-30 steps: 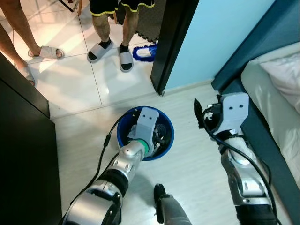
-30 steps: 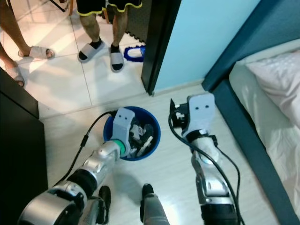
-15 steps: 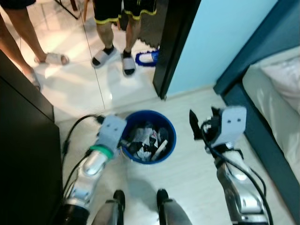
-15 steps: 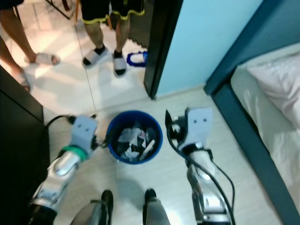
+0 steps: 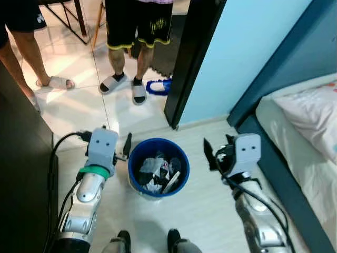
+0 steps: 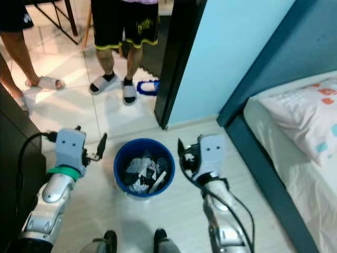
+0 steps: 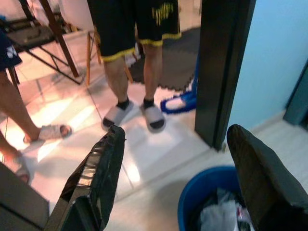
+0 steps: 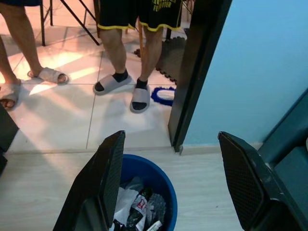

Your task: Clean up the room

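Blue bin [image 5: 158,168], lower centre of frame, on the pale floor [image 5: 210,205], holding crumpled trash [image 5: 155,173]. My left pincer [image 5: 125,147] sits just left of its rim, fingers spread, empty. My right pincer [image 5: 210,154] sits right of it, also spread, empty. A person's sandalled feet [image 5: 124,87] upper left.

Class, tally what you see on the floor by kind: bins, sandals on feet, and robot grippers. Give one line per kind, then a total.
Blue bin: 1
Sandals on feet: 4
Grippers, left gripper and right gripper: 2
Total: 7
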